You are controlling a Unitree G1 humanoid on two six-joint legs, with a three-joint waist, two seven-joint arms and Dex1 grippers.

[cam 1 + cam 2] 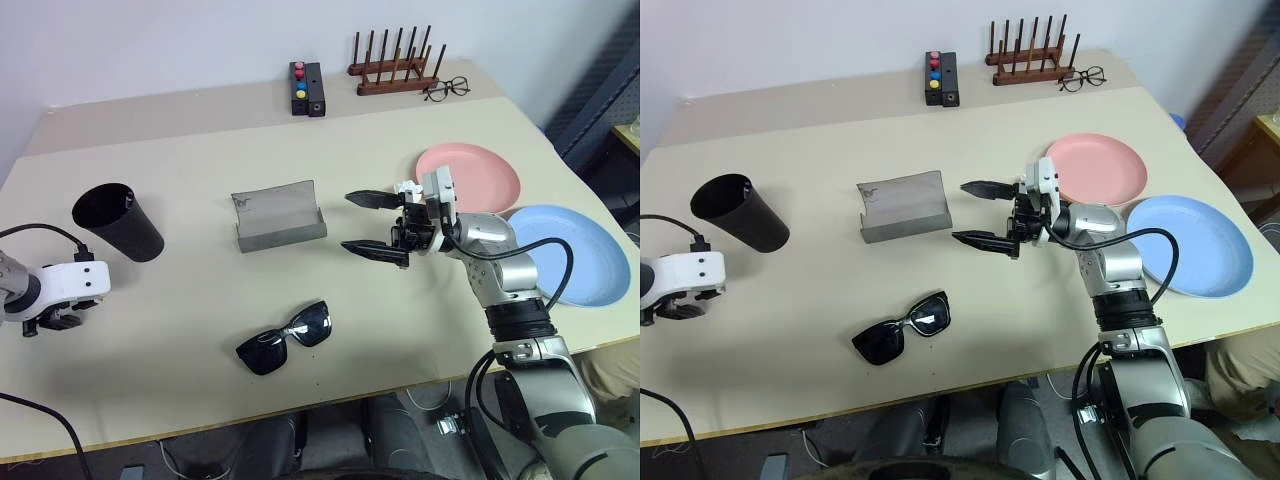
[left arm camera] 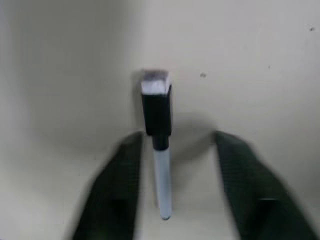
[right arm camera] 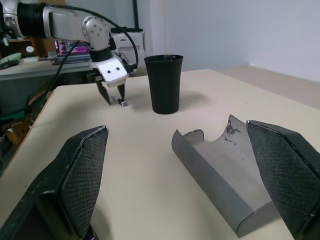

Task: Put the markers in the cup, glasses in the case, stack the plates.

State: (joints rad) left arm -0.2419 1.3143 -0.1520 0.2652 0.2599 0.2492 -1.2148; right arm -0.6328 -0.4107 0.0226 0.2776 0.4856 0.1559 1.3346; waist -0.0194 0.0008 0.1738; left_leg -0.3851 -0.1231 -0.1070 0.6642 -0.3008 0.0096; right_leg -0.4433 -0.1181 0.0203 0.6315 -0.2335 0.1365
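Observation:
A white marker with a black cap (image 2: 158, 112) lies on the table between the fingers of my left gripper (image 2: 178, 135). That gripper points down over it, open, with a gap on either side. It hangs beside the black cup (image 1: 118, 222), which stands upright at the table's left. The grey case (image 1: 278, 215) sits open mid-table. My right gripper (image 1: 375, 225) hovers open and empty just right of the case, pointing at it. Black sunglasses (image 1: 285, 338) lie near the front edge. The pink plate (image 1: 468, 175) and the blue plate (image 1: 560, 250) lie side by side at the right.
At the back edge stand a black box with coloured buttons (image 1: 307, 88), a wooden peg rack (image 1: 395, 70) and wire-framed eyeglasses (image 1: 445, 88). Bare tabletop (image 1: 190, 300) lies between the cup, the case and the sunglasses.

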